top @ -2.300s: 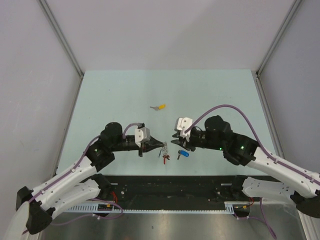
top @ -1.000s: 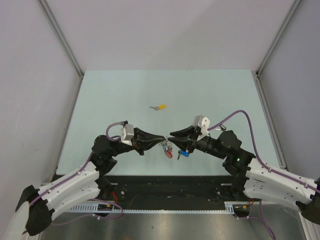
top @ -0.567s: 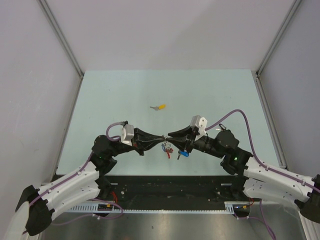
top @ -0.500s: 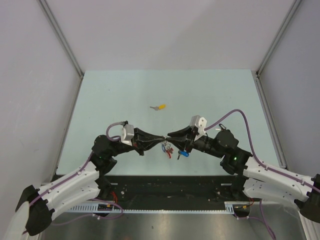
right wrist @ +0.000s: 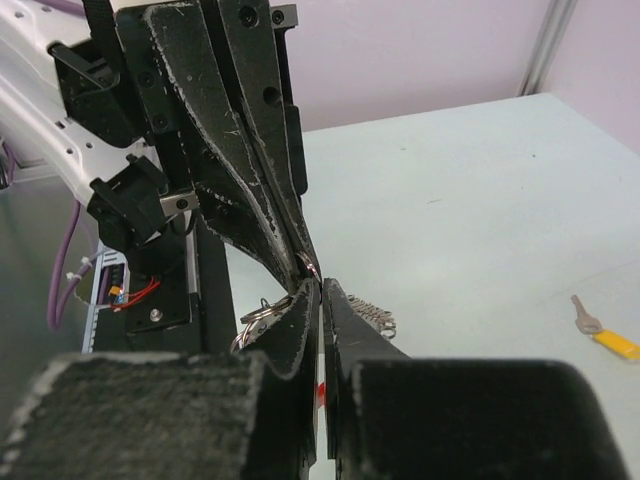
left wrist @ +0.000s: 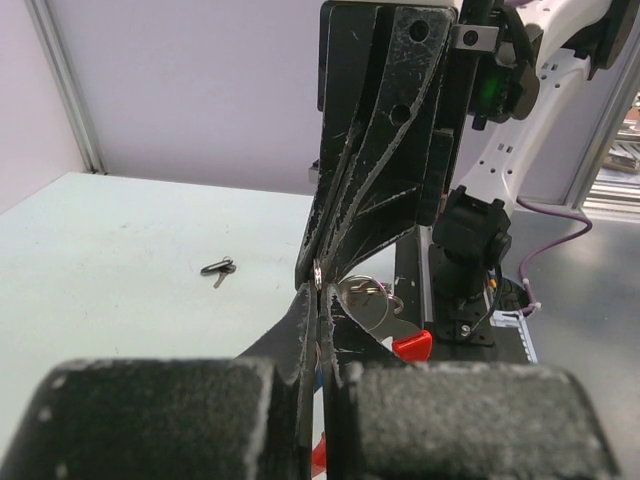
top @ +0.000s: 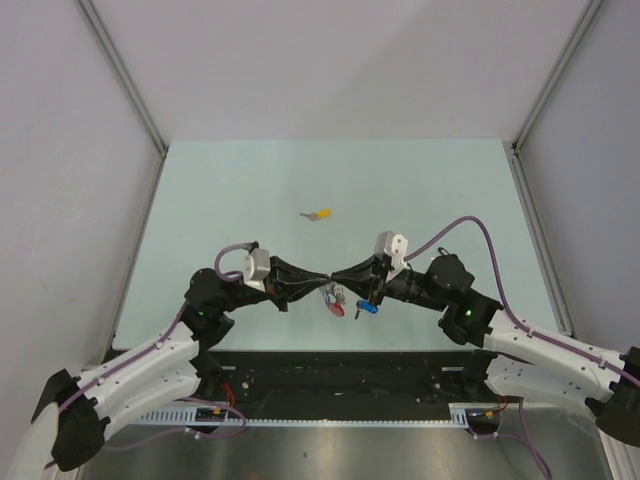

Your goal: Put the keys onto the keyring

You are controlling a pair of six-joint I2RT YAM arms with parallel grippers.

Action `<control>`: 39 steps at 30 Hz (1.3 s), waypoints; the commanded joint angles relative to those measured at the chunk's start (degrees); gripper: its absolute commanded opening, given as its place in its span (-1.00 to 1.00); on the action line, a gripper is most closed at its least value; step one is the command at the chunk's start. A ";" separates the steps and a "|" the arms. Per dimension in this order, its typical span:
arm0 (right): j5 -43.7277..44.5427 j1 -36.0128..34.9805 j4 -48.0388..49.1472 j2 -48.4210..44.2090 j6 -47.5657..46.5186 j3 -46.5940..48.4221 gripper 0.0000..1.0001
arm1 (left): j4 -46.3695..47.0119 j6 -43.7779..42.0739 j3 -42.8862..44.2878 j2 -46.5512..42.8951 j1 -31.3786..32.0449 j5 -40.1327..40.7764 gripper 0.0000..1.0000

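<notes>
My left gripper and right gripper meet tip to tip above the table's near middle. Both are shut on the small silver keyring, whose edge shows between the left fingertips. A larger ring with a red-capped key and the red strap hangs under the tips. The short chain shows beside the right jaws. The blue-capped key lies on the table under the right gripper. The yellow-capped key lies farther back, also in the right wrist view.
The pale green table has grey walls on three sides. A black bar with the arm bases runs along the near edge.
Over 2.3 s the left gripper rose a little with the keyring bundle. Since a second ago the right gripper moved left until its tips met the left's. The blue and yellow keys stayed put.
</notes>
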State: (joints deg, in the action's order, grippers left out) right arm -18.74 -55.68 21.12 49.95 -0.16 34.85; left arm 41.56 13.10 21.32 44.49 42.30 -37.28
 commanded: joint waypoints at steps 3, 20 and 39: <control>-3.23 -0.48 -6.08 1.02 -5.89 5.40 -1.00 | -6.82 -2.11 5.12 -1.33 0.76 -3.07 -0.87; -2.70 -0.92 -30.96 5.59 -18.55 18.41 -1.00 | -58.05 -31.81 26.47 -0.02 0.67 -0.60 -0.04; -1.39 -2.33 -36.24 10.43 -21.37 23.42 -1.00 | -63.88 -37.89 30.89 7.72 1.64 -5.44 -0.17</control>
State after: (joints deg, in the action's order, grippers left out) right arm -20.75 -57.65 -16.40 60.14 -20.69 54.46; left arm -20.97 -21.80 49.63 51.75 43.29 -41.30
